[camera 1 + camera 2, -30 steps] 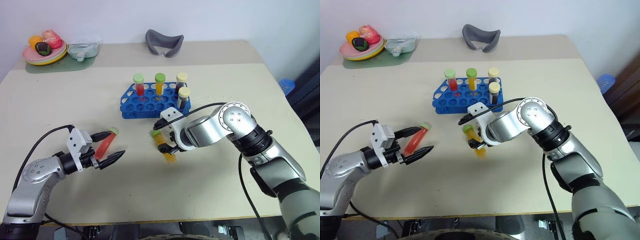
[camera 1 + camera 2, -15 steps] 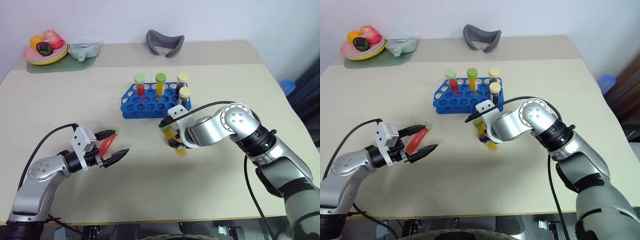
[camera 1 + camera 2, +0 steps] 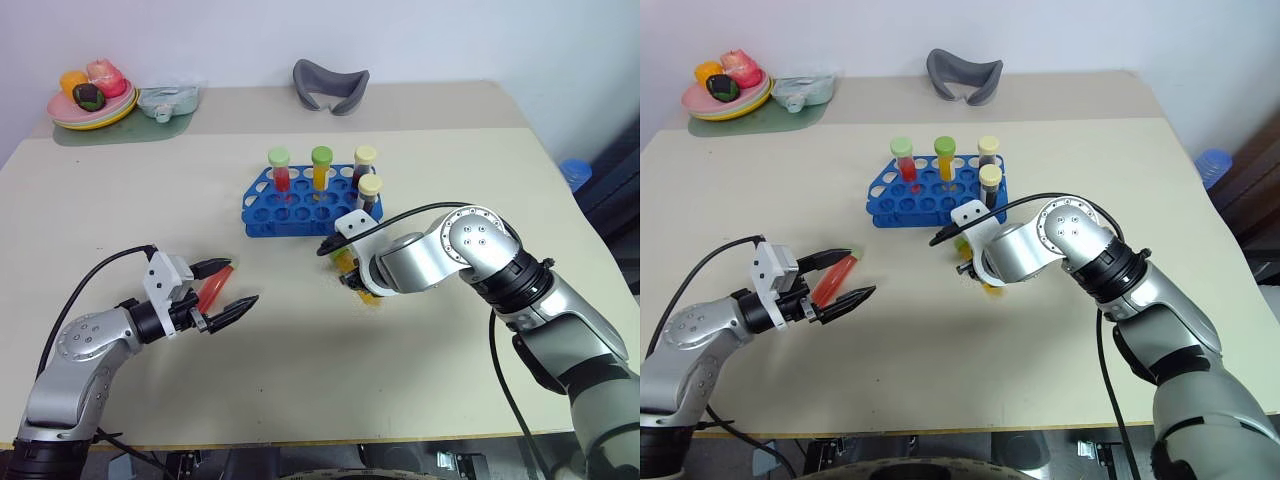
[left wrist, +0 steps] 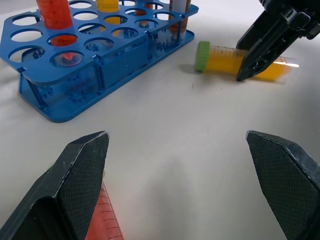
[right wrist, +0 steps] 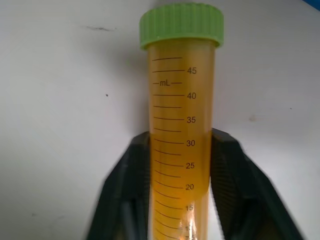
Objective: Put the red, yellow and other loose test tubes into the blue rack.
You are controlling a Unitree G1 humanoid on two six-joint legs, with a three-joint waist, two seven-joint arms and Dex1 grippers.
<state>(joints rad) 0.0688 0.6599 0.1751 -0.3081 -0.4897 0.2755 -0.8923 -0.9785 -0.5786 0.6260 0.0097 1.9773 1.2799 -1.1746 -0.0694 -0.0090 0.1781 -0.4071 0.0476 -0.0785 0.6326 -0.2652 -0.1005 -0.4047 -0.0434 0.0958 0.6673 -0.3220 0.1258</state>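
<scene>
Right gripper point(image 5: 178, 165) jaws pinch green-capped yellow plastic tube point(image 5: 181, 120) on bench point(image 3: 450, 380) beside blue rack point(image 3: 300, 205); left gripper point(image 3: 228, 289) jaws spread around red tube point(image 3: 212, 292).

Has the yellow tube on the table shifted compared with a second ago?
Yes. The yellow tube now lies closer to the blue rack and further toward the robot's right, with the right pincer shut on it.

Head stereo pair downward over table point(image 3: 120, 200); wrist cameras close, along each hand.
</scene>
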